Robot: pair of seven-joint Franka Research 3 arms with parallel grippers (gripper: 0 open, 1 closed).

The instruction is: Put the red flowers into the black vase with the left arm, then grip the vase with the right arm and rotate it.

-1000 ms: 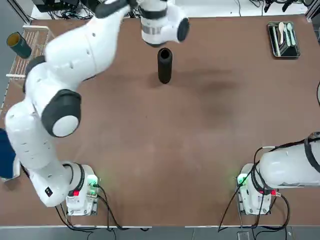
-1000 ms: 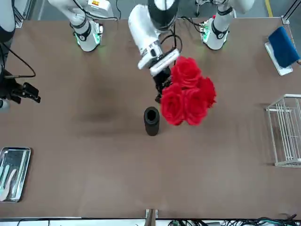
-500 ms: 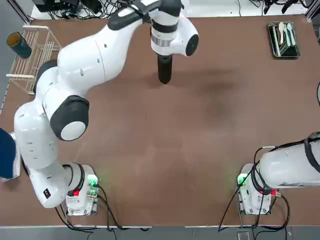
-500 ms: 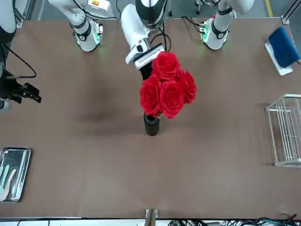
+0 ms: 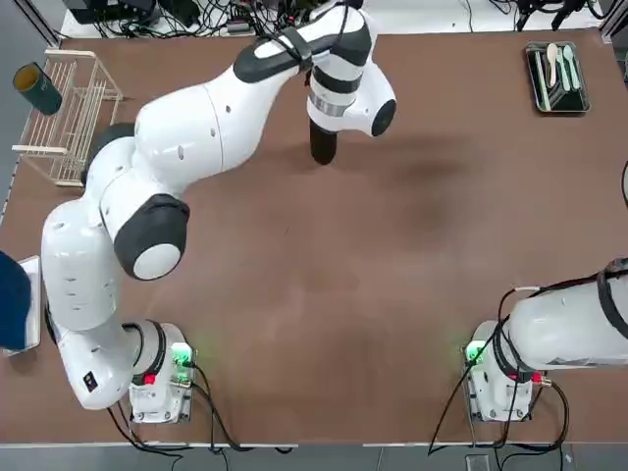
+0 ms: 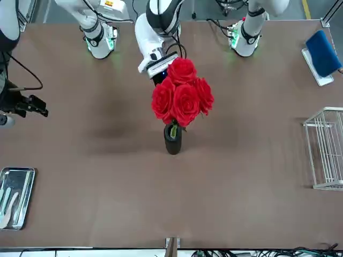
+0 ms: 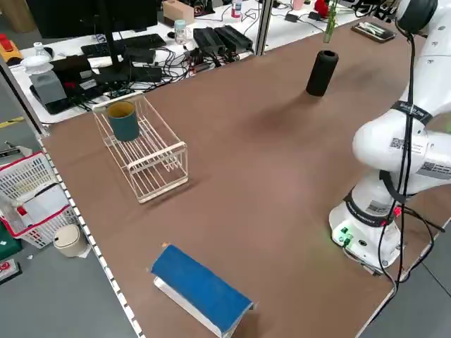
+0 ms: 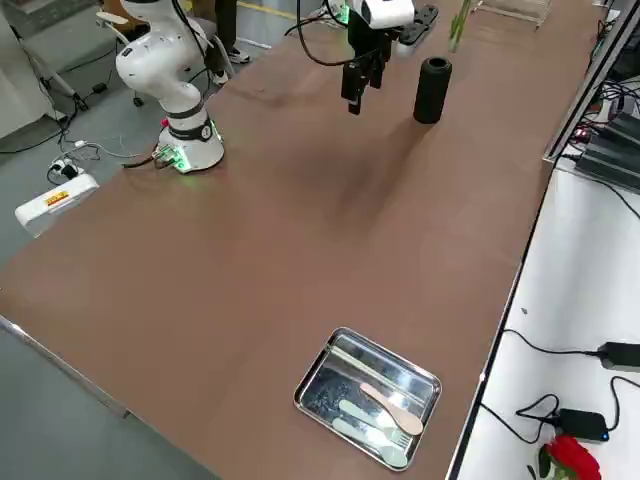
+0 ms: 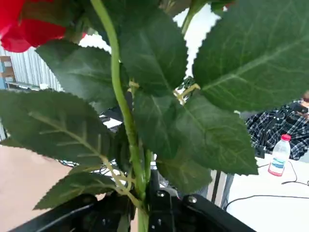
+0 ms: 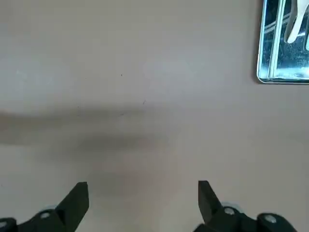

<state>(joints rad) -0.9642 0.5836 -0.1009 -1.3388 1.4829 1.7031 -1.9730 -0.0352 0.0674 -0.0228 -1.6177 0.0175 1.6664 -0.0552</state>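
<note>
The red flowers (image 6: 182, 99) hang upright right over the black vase (image 6: 172, 140), which stands at the table's far middle. A green stem (image 6: 173, 130) reaches down to the vase's mouth. My left gripper (image 6: 159, 76) is shut on the stems just behind the blooms. The left wrist view shows the stems (image 9: 126, 121) and leaves pinched between its fingers. From above, the left wrist covers the blooms and only the vase (image 5: 323, 145) shows. My right gripper (image 6: 32, 105) hovers open over bare table on the robot's right, well apart from the vase (image 8: 432, 90).
A wire rack (image 5: 69, 108) with a dark teal cup (image 5: 37, 88) stands at the far left. A metal tray (image 5: 556, 77) with utensils lies at the far right. A blue object (image 5: 12, 304) lies at the left edge.
The left arm has swung the flowers sideways from beside the vase to directly over it and lowered them toward its mouth. The right arm has not moved.
</note>
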